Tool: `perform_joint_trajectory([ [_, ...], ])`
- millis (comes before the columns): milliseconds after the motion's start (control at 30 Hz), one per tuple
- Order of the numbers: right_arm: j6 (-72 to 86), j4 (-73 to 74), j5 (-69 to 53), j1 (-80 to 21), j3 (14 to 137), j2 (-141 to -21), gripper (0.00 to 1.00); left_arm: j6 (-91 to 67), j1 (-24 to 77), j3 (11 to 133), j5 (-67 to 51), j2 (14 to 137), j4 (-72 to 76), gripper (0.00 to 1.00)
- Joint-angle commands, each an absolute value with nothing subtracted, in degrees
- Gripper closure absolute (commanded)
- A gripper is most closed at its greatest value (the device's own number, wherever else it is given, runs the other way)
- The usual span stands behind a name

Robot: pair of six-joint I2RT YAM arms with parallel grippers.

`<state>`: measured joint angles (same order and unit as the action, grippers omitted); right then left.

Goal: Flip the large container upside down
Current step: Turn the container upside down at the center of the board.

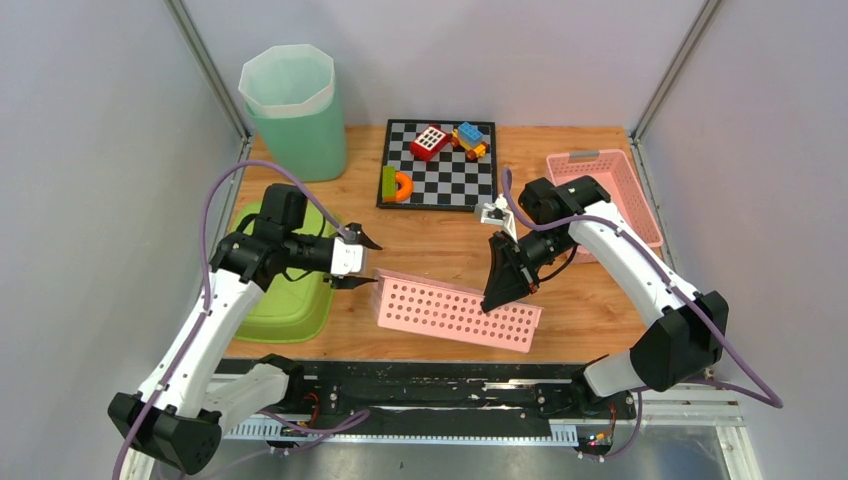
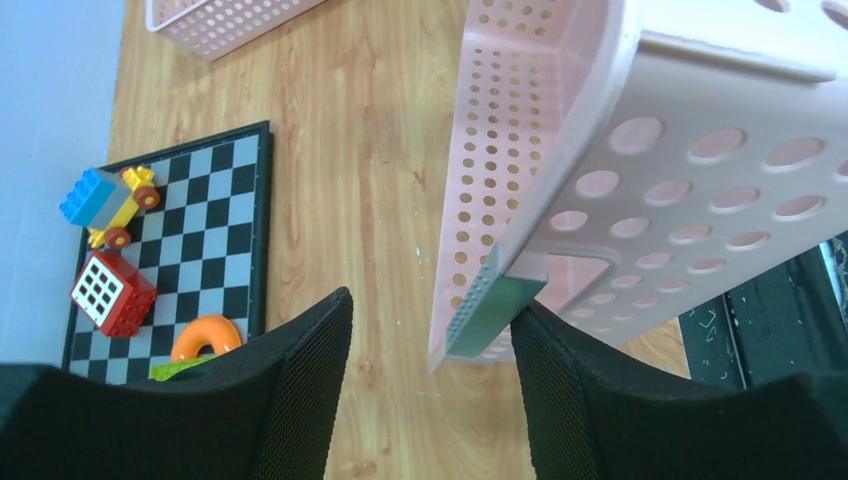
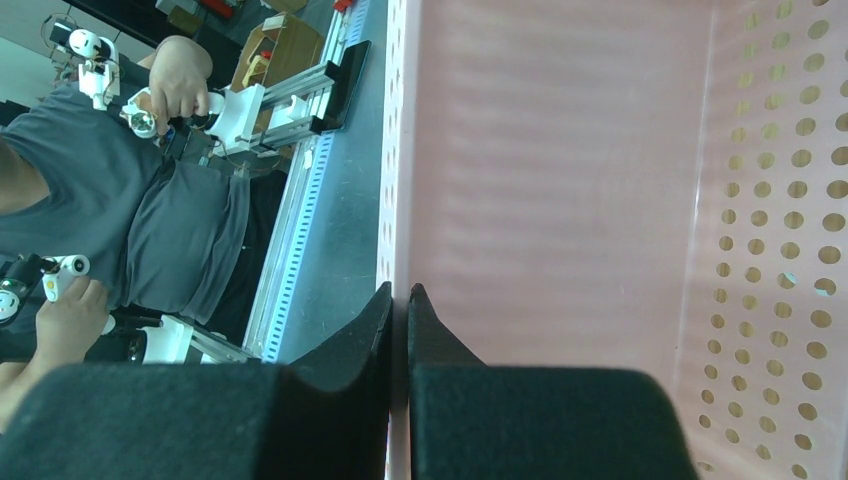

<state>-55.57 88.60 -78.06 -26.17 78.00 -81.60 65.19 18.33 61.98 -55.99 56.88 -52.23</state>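
Pink basket (image 1: 455, 312) tipped on edge on the counter (image 1: 420, 240).
Right tool (image 3: 398, 300) clamps its wall; left tool (image 1: 368, 263), jaws apart, straddles its 9 o'clock end.

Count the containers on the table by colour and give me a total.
Pink: 2 (large pink basket, small pink basket)
Green: 2 (green bin, green tub)
Total: 4

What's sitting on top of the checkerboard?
On the checkerboard sit a red block, a blue and yellow toy car, an orange ring and a green block. The squares beneath them are covered.
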Motion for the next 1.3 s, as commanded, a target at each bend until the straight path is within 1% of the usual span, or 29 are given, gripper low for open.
perform_joint_trajectory([
  [0, -58.0, 91.9, -80.3, -27.1, 79.7, -81.8, 0.98, 66.4, 19.9, 61.1, -57.6, 57.7, -54.2, 0.41],
  [67, -58.0, 92.0, -80.2, -27.0, 79.9, -81.9, 0.98, 66.2, 20.6, 60.6, -57.7, 58.0, -54.0, 0.47],
  [200, -58.0, 91.9, -80.0, -27.1, 80.0, -82.2, 0.98, 64.9, 21.3, 59.2, -57.5, 58.3, -53.1, 0.69],
  [333, -58.2, 91.9, -79.3, -27.0, 80.5, -83.1, 0.96, 63.3, 21.4, 57.7, -57.3, 58.0, -51.9, 0.83],
  [367, -58.3, 91.9, -79.0, -27.0, 80.7, -83.3, 0.93, 62.4, 21.4, 57.3, -57.2, 57.7, -51.1, 0.86],
  [500, -57.8, 91.8, -75.8, -26.8, 82.6, -85.2, 0.7, 55.2, 21.4, 55.3, -55.3, 56.5, -45.4, 0.96],
  [567, -57.7, 91.8, -74.5, -26.3, 83.5, -85.9, 0.62, 50.9, 21.4, 54.1, -53.7, 56.2, -42.0, 1.0],
  [667, -57.3, 91.6, -72.5, -24.9, 85.0, -86.8, 0.53, 43.7, 21.4, 52.2, -50.8, 56.5, -36.2, 1.0],
  [800, -55.0, 89.6, -70.0, -21.6, 87.2, -86.9, 0.46, 36.9, 21.4, 50.2, -48.0, 58.3, -31.3, 1.0],
  [1000, -46.6, 81.7, -64.1, -17.2, 88.4, -82.8, 0.39, 29.9, 21.3, 51.2, -44.4, 64.0, -29.7, 1.0],
  [1133, -38.7, 70.6, -57.2, -16.8, 84.8, -76.9, 0.36, 28.9, 21.3, 52.5, -45.3, 67.8, -31.4, 1.0],
  [1267, -33.7, 62.5, -50.2, -16.7, 80.9, -72.1, 0.33, 27.9, 21.2, 53.6, -45.8, 71.0, -32.3, 1.0],
])
